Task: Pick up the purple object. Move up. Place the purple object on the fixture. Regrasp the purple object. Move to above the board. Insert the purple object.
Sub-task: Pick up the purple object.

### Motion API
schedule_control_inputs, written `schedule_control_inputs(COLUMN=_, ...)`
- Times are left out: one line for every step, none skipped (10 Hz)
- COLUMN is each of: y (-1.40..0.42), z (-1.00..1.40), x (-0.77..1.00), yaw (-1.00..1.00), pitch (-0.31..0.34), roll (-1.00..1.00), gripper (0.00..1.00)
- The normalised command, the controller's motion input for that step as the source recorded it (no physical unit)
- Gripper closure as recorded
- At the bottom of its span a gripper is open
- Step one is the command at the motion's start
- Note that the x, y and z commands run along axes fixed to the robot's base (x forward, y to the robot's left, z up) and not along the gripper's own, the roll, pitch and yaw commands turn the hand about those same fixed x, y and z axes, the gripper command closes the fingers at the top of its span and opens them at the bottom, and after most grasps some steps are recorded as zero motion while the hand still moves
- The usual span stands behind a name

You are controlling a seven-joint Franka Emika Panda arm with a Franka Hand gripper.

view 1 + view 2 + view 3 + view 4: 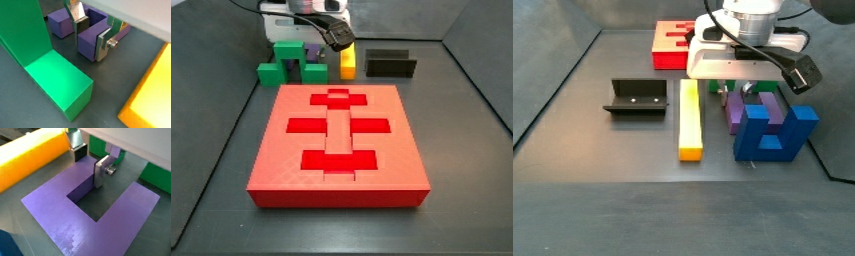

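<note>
Both wrist views show the tool (90,162) low over the purple object (93,210), one silver finger (101,172) inside the U's slot, the other beyond a prong, jaws closed and clamped on it. The piece lies on the tabletop between the green block and blue block (775,132). Stay closed on that prong while lifting. The arm hangs straight down.

In a side view the green block hides most of the purple object (735,112) and the gripper's fingers; in a wrist view the frame edge cuts off the green block (40,60) and the yellow bar (151,95)
</note>
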Motion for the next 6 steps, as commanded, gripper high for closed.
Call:
schedule_control_inputs(y=0.00, z=0.00, x=0.00, yaw=0.00, pitch=0.000, roll=0.00, gripper=1.00)
schedule_control_inputs(y=0.00, z=0.00, x=0.00, yaw=0.00, pitch=0.000, roll=0.00, gripper=1.00)
schedule_control_inputs(y=0.00, z=0.00, x=0.00, yaw=0.00, pitch=0.000, roll=0.00, gripper=1.00)
schedule_control_inputs(y=0.00, z=0.00, x=0.00, yaw=0.00, pitch=0.000, roll=0.00, gripper=1.00)
schedule_control_inputs(y=0.00, z=0.00, x=0.00, yaw=0.00, pitch=0.000, roll=0.00, gripper=1.00)
schedule_control_inputs(y=0.00, z=0.00, x=0.00, yaw=0.00, pitch=0.000, roll=0.00, gripper=1.00)
